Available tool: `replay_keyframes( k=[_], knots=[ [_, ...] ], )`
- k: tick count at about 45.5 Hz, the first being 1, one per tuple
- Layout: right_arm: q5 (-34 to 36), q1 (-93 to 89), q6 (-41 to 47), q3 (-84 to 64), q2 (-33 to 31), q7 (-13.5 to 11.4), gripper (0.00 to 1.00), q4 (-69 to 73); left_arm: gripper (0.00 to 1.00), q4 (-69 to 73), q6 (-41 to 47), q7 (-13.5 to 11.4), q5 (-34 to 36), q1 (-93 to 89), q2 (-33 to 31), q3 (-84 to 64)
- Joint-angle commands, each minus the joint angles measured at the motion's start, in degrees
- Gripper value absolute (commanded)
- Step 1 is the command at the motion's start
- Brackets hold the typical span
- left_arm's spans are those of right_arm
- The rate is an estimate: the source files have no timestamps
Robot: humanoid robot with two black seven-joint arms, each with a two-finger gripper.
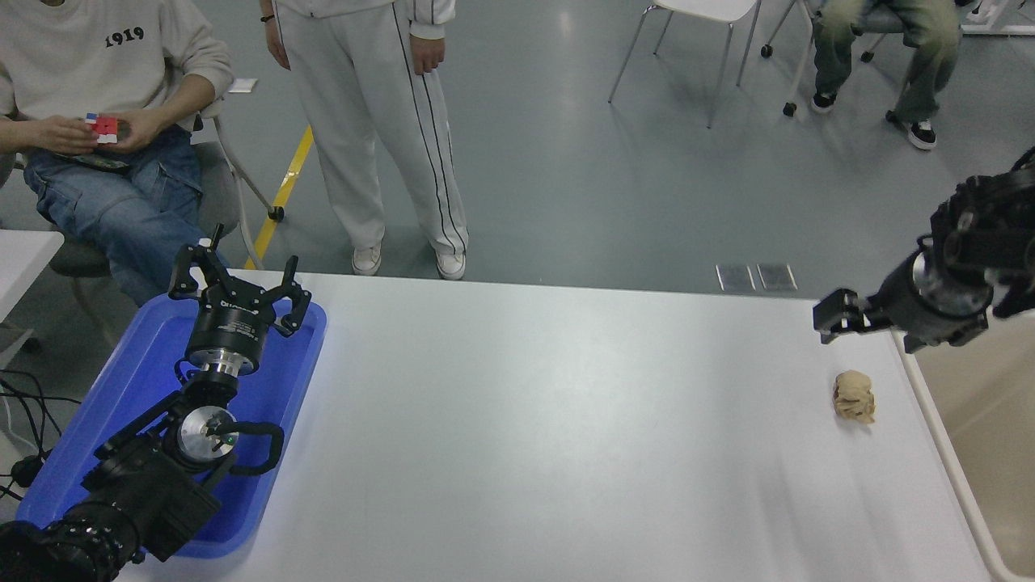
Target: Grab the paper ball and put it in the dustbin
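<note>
Single head view, mounted high on the robot's side of the worktop (517, 420), facing forward and down across it. Near edge of the worktop runs off the frame's bottom; beyond its far edge, grey floor (582, 162) and a chair (695, 24). No second view shares it.

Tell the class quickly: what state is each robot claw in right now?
Left claw: open, holding nothing, parked over the shallow blue plastic tray.
Right claw: open, holding nothing, beyond the crumpled tan-brown paper ball.
</note>
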Motion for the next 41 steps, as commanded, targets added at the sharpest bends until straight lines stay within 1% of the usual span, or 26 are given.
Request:
replay_keyframes(
  k=[1,8,22,28,41],
  knots=[
    [-0.02,-11.43,-1.63,5.14,2.01,-0.09,1.00,-11.43,1.00,0.00,0.00,0.01,0.00,0.00,0.00,0.00],
    [-0.10,-15.56,-5.32,7.26,2.28,-0.09,1.00,-14.42,1.00,0.00,0.00,0.01,0.00,0.00,0.00,0.00],
    [-0.19,-19.78,-14.37,7.87,3.50,-0.09,1.00,-15.13,1.00,0.00,0.00,0.01,0.00,0.00,0.00,0.00],
    [0.07,-23.03,-18.15,9.01,4.56,-0.09,1.00,-18.99,1.00,0.00,0.00,0.01,0.00,0.00,0.00,0.00],
    [-0.28,-28.65,-19.65,11.30,5.70,-0.17,1.00,-26.29,1.00,0.00,0.00,0.01,0.00,0.00,0.00,0.00]
  ],
)
